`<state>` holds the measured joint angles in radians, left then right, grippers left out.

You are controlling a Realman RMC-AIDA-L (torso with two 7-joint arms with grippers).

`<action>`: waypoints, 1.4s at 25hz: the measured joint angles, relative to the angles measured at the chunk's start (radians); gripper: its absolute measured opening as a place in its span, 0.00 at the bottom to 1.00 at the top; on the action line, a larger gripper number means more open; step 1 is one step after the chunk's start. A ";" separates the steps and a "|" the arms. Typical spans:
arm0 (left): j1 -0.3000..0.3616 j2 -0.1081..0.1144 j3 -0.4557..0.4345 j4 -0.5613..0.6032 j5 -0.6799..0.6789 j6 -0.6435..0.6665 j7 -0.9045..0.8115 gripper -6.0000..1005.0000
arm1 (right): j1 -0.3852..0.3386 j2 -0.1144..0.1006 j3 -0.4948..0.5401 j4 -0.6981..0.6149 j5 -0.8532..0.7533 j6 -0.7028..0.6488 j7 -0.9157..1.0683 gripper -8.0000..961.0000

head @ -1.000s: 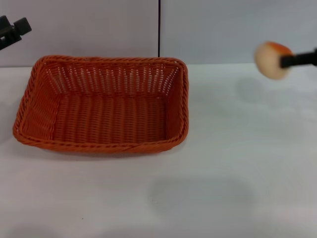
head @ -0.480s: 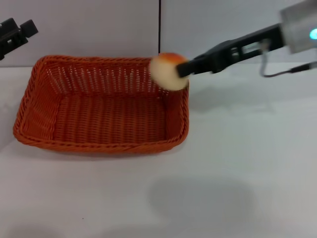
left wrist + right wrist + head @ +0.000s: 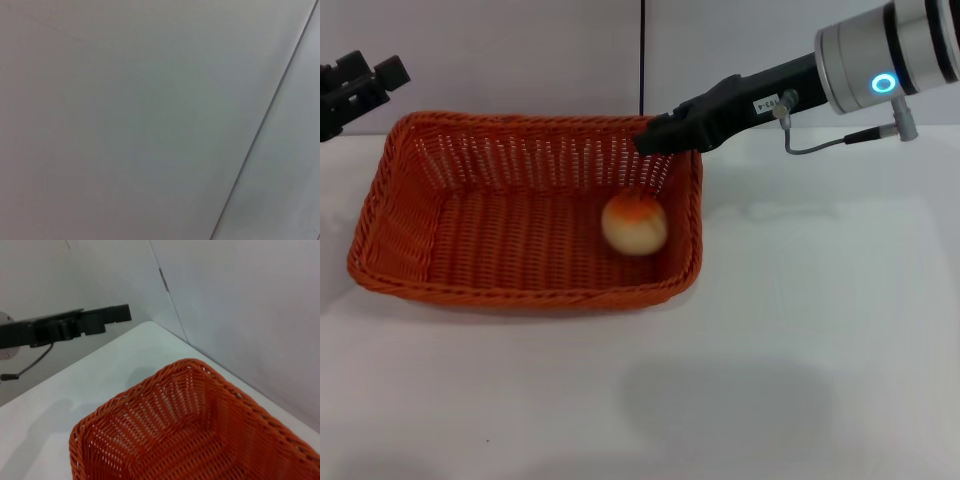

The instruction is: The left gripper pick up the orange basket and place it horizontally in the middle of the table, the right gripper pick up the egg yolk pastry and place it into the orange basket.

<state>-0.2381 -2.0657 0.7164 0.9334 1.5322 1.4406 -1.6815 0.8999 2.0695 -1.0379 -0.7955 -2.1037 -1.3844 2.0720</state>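
The orange basket [image 3: 520, 215] lies lengthwise on the white table [image 3: 800, 330], left of centre. Inside it, near the right wall, rests the egg yolk pastry [image 3: 634, 223], cream with an orange-brown top. My right gripper [image 3: 655, 140] hovers over the basket's back right corner, open and holding nothing, a little above the pastry. My left gripper [image 3: 365, 80] is parked high at the far left, open and apart from the basket. The right wrist view shows the basket [image 3: 200, 440] from above, with the left gripper [image 3: 120, 314] beyond it; the pastry is out of that view.
A grey wall with a dark vertical seam [image 3: 642, 55] stands right behind the table. White tabletop spreads in front of and to the right of the basket. The left wrist view holds only wall.
The right arm swung left over the basket with the pastry, then let it go. The pastry dropped onto the basket floor. The left gripper drifted slightly rightward.
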 joint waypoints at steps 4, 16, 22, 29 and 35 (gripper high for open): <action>-0.003 0.002 -0.006 -0.022 0.000 -0.002 0.029 0.78 | -0.071 0.002 -0.002 -0.087 0.049 -0.038 -0.032 0.40; 0.009 0.008 -0.069 -0.166 -0.108 0.067 0.345 0.78 | -0.556 0.004 0.017 -0.248 0.607 -0.130 -0.441 0.63; 0.009 0.007 -0.213 -0.315 -0.127 0.103 0.569 0.78 | -0.699 0.006 0.086 -0.010 0.903 -0.176 -0.820 0.63; 0.023 0.006 -0.374 -0.473 -0.132 0.134 0.875 0.78 | -0.711 0.006 0.264 0.345 1.112 -0.288 -1.249 0.63; 0.038 0.007 -0.441 -0.547 -0.133 0.123 0.979 0.78 | -0.694 0.006 0.353 0.532 1.267 -0.289 -1.441 0.63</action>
<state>-0.2001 -2.0586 0.2751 0.3861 1.3994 1.5636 -0.7025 0.2060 2.0760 -0.6846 -0.2638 -0.8371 -1.6732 0.6306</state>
